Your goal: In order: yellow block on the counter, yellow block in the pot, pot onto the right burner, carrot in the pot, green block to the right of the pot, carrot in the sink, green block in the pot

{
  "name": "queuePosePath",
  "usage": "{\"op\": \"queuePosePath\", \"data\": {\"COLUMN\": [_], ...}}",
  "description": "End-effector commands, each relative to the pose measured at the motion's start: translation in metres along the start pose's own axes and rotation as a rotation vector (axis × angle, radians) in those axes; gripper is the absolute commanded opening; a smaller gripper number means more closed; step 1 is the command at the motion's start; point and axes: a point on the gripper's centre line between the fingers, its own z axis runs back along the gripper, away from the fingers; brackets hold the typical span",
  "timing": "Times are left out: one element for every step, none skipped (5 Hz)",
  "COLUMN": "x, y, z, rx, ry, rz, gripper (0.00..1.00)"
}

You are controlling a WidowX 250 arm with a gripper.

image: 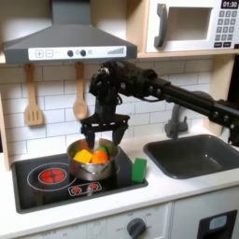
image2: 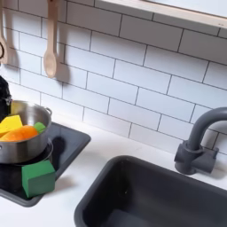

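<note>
The carrot (image: 97, 156) was lying in the pot (image: 91, 169), smooth orange plastic next to the yellow block (image: 83, 155). In the second exterior view its long axis ran roughly level, green tip (image2: 40, 127) toward the sink (image2: 151, 199). The pot, shiny round steel, sat on the black stovetop (image: 56, 185), toward its right edge in the first exterior view. I had the gripper (image: 105, 133) just above it, jaws spread open, holding nothing. The green block (image: 139, 169), matte and boxy, stood upright just right of the pot.
</note>
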Motion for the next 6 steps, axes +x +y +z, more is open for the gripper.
{"op": "queuePosePath", "data": {"x": [0.018,0.023,0.021,0.015,0.015,0.017], "y": [0.009,0.013,0.012,0.009,0.012,0.006], "z": [-0.016,-0.023,-0.027,-0.027,-0.026,-0.035], "rx": [0.033,0.034,0.027,0.022,0.067,0.048], "ry": [-0.034,-0.025,-0.014,-0.003,-0.023,0.0], "rz": [-0.035,-0.044,-0.063,-0.088,-0.062,-0.089], "gripper": [1.0,1.0,1.0,1.0,1.0,1.0]}}
